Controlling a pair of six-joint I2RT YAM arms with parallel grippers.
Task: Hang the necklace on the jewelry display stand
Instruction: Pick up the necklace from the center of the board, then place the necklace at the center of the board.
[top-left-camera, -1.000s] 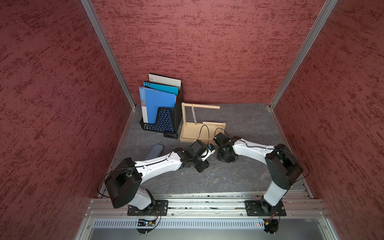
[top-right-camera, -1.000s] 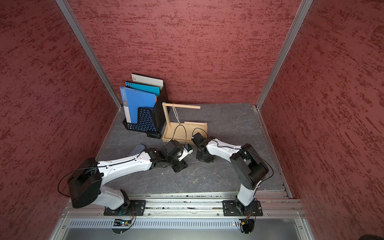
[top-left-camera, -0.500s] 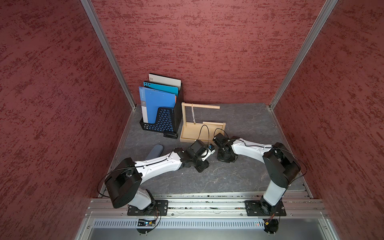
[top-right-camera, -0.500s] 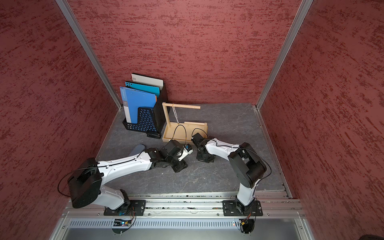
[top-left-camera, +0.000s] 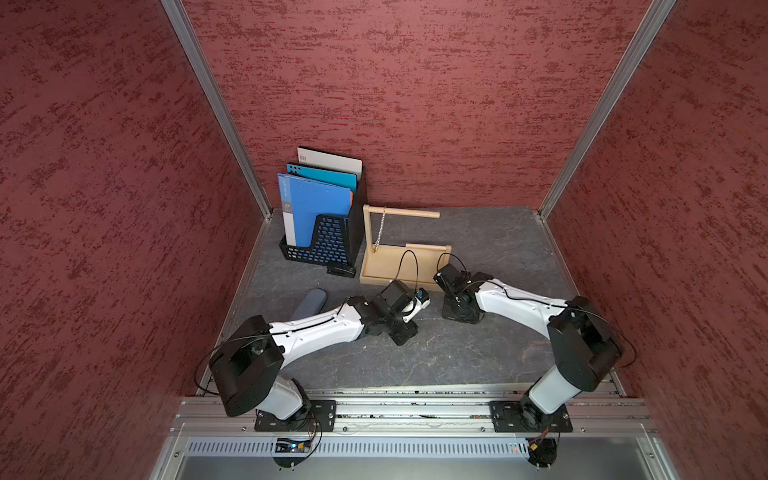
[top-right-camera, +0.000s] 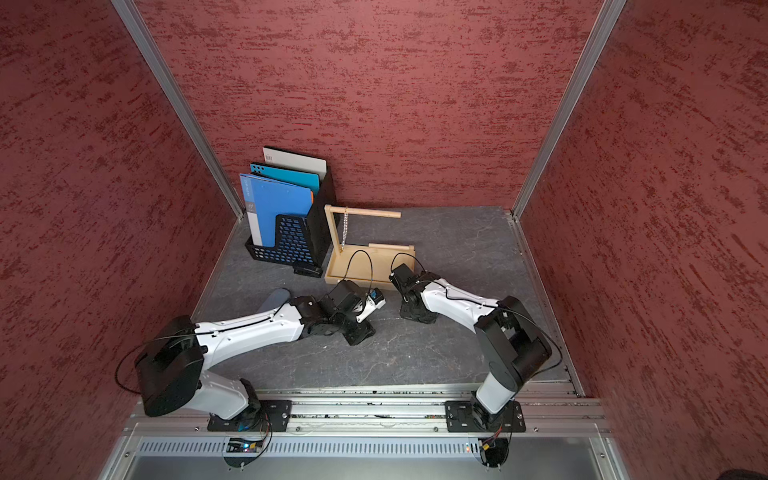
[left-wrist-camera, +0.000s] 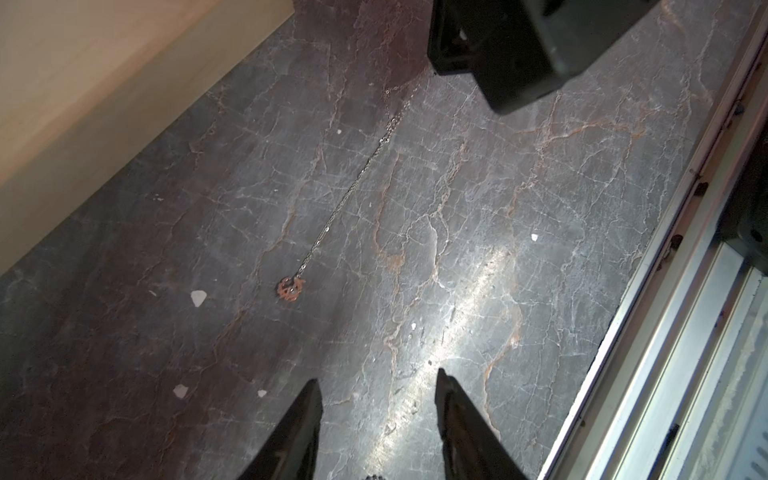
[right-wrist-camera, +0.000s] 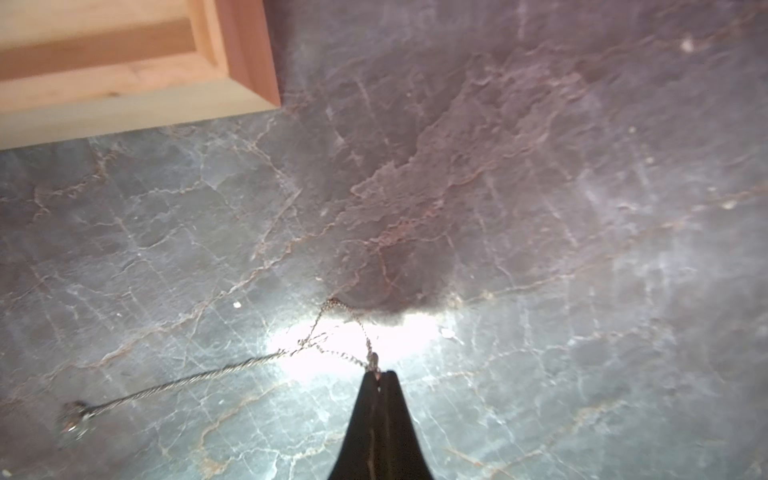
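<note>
The necklace, a thin silver chain (left-wrist-camera: 353, 183) with a small reddish pendant (left-wrist-camera: 291, 288), lies stretched out on the grey stone-patterned table. My right gripper (right-wrist-camera: 378, 374) points down at the table and is shut on one end of the chain (right-wrist-camera: 199, 376), which loops just ahead of its tips. My left gripper (left-wrist-camera: 378, 386) hovers open beyond the pendant end with nothing between its fingers. The jewelry display stand (top-left-camera: 401, 266) is of pale wood and stands just behind both grippers in both top views (top-right-camera: 361, 266). Its tray corner (right-wrist-camera: 124, 83) is close to the right gripper.
A pale beaded chain (top-left-camera: 380, 230) hangs from the stand's long dowel near the tall post. A black mesh file rack (top-left-camera: 320, 224) with blue folders stands left of the stand. A dark blue-grey roll (top-left-camera: 309, 301) lies by the left arm. An aluminium rail (top-left-camera: 395, 399) borders the front.
The right arm has shifted very slightly. The left arm has not moved.
</note>
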